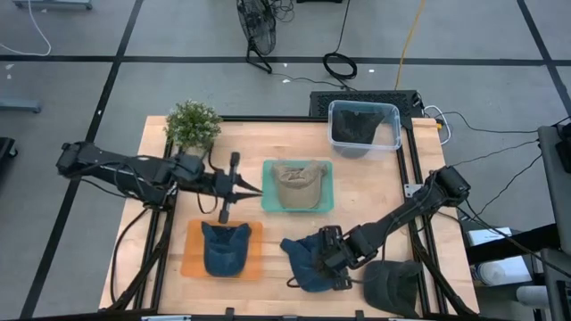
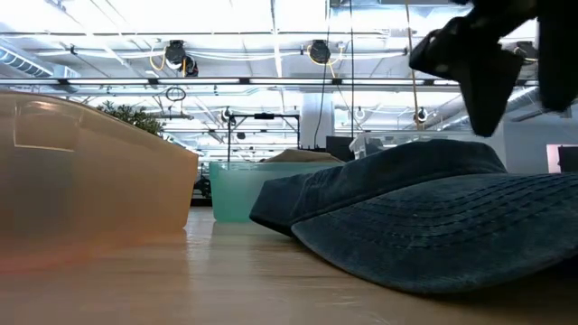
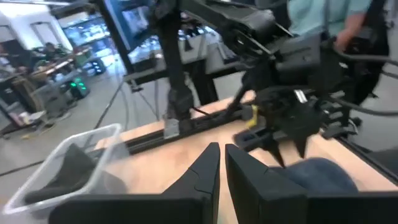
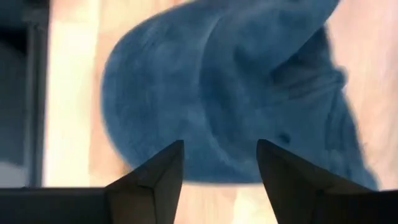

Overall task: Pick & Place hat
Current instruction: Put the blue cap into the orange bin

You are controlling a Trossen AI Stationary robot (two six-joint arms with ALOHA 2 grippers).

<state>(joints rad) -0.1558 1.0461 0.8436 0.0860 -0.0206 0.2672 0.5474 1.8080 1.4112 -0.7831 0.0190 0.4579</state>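
Hats are filling two trays already; your right gripper (image 1: 332, 257), jaws open, is hovering over the loose blue denim cap (image 1: 308, 259) near the desk's front edge, ungrasped. Left gripper (image 1: 245, 190), closed, is moving high above mid-desk.

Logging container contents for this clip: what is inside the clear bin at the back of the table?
The clear bin holds dark fabric, probably more hats; how many, and what lies beneath them, is hidden.
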